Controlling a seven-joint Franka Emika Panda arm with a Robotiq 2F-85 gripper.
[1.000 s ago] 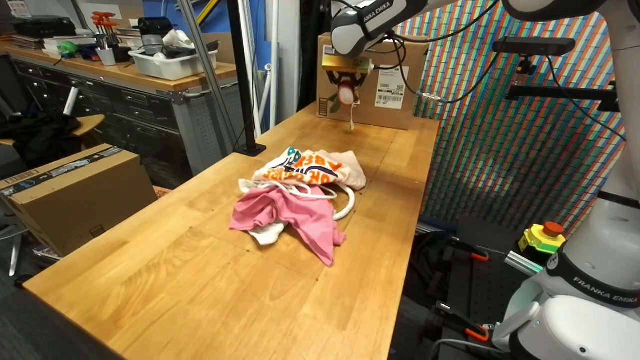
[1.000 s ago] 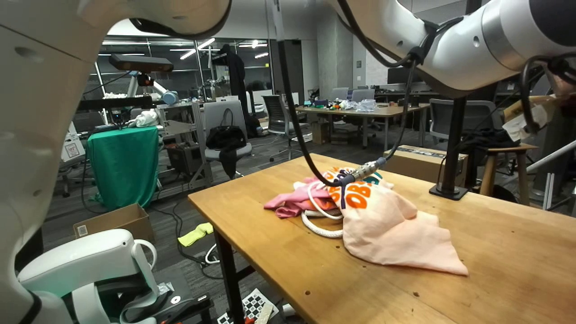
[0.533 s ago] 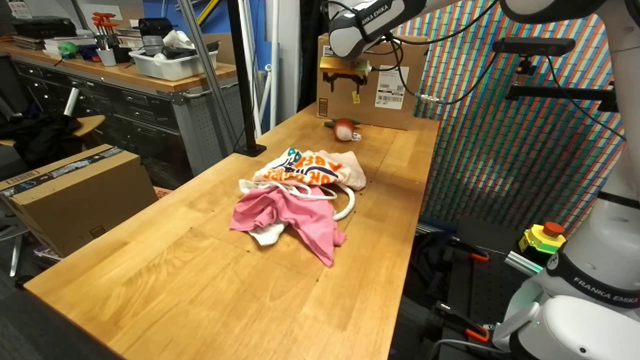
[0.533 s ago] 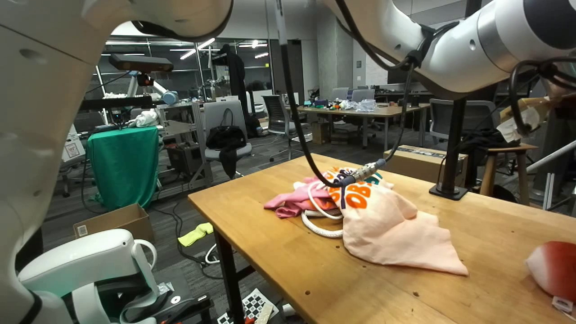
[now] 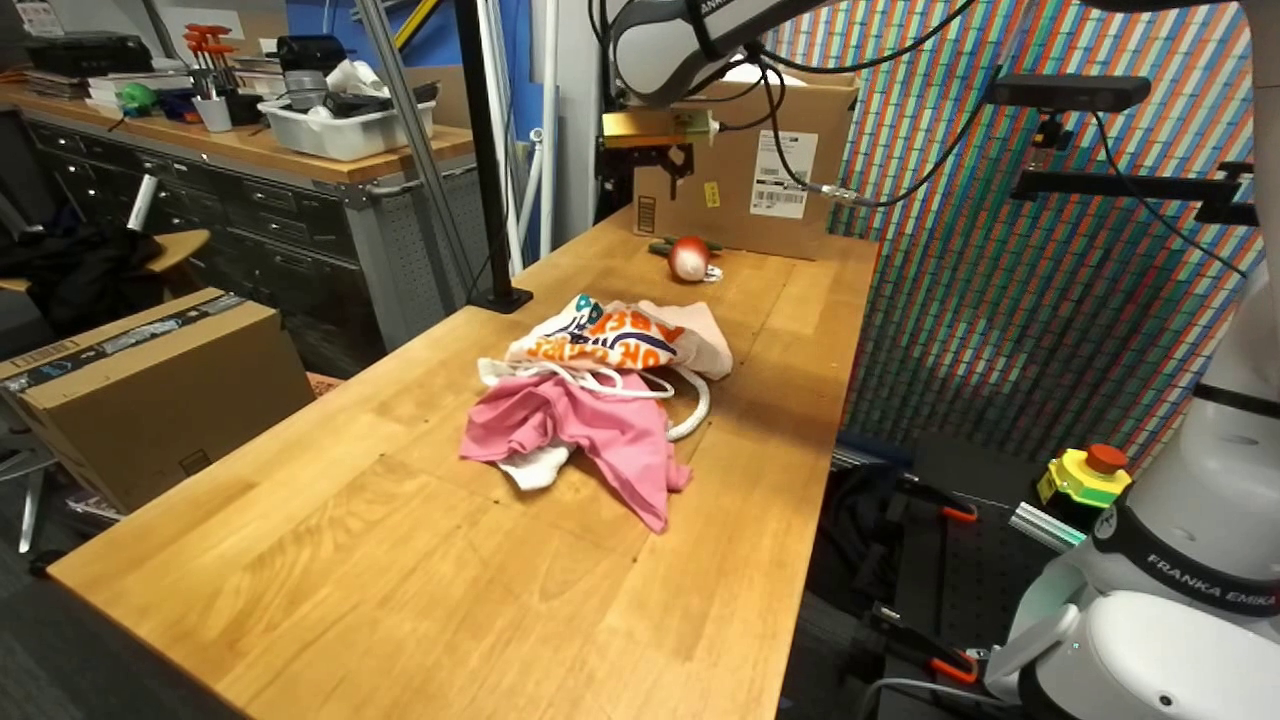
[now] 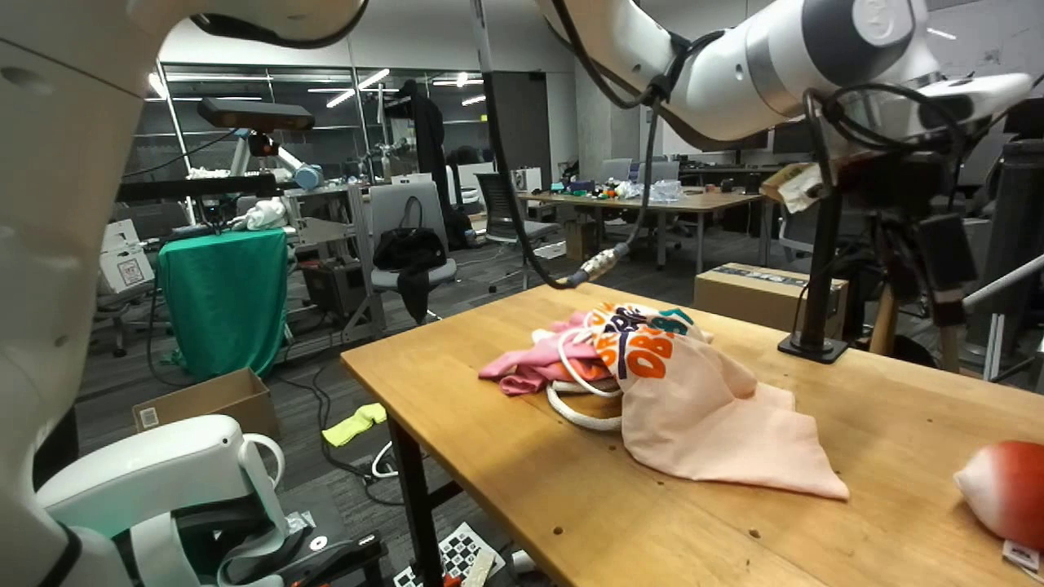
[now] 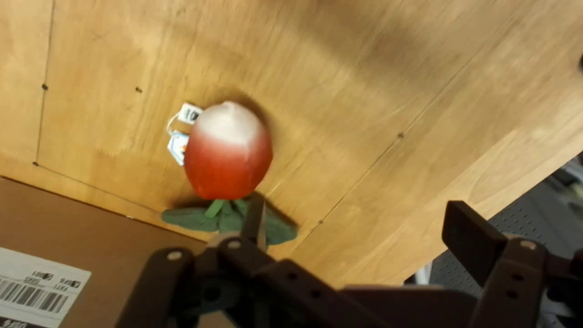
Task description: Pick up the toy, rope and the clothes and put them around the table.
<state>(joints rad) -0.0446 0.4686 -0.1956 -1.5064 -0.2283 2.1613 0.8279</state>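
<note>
Gripper [image 7: 357, 223] (wrist view): jaws parted, nothing held. Toy [image 7: 229, 152] on the worktop [image 5: 450, 570] near the box [image 5: 738, 220], apparently placed; rope [image 5: 704, 405] and clothes [image 5: 600, 420], heaped together, seem yet to be spread.

A labelled carton [image 5: 738, 205] is shown in the wrist view and in an exterior view; a taped carton [image 5: 160, 390] is seen in both exterior views. A white bin [image 5: 340, 142] is carried by a drawer cabinet [image 5: 280, 225], a black bag [image 6: 410, 249] is set on a grey chair [image 6: 387, 214], and yellow-green fabric [image 6: 355, 425] is seen on the floor [image 6: 371, 505].
</note>
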